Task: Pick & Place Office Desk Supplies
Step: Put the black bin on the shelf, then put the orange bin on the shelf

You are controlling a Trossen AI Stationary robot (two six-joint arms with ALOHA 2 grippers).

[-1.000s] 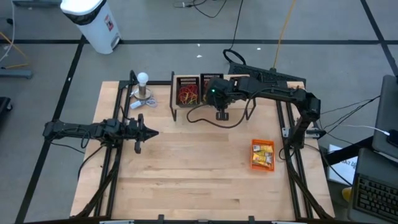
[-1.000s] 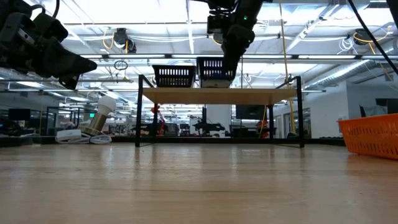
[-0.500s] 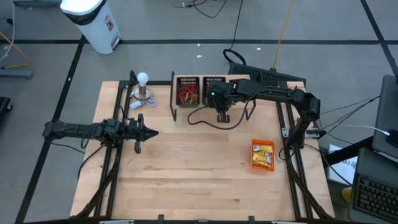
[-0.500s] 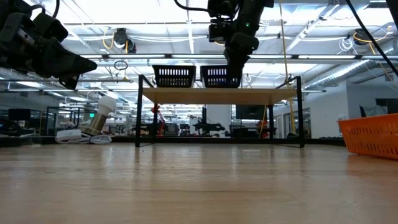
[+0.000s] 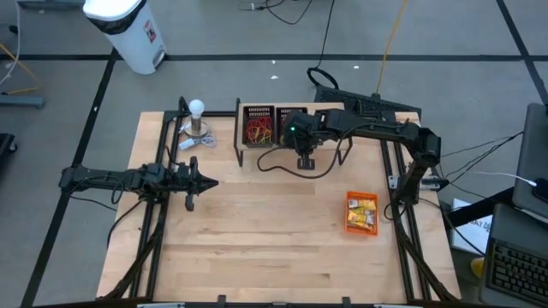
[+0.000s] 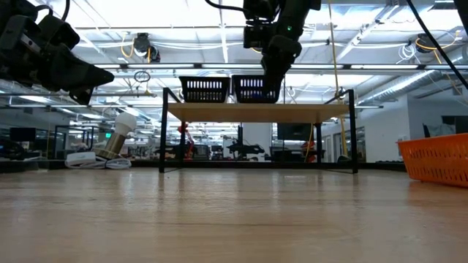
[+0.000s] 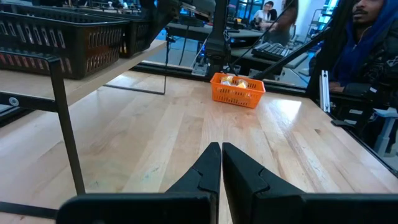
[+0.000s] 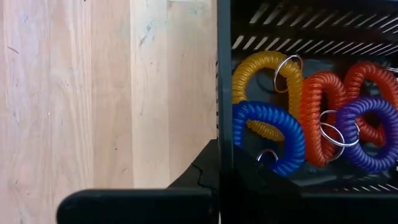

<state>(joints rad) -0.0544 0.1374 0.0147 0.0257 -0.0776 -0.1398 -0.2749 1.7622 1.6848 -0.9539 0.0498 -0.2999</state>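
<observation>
Smooth pale wood table point(image 5: 274, 239), glossy plastic coil bands point(image 8: 311, 118), slotted black plastic basket point(image 8: 348, 31).

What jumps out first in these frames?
The right gripper, shut, hangs over the raised shelf at the table's far edge, right by two black baskets. The right wrist view shows one black basket holding bright coil bands in yellow, blue, orange and purple. An orange basket of yellow packets sits alone on the table's right side, while the left gripper waits shut at the left.
</observation>
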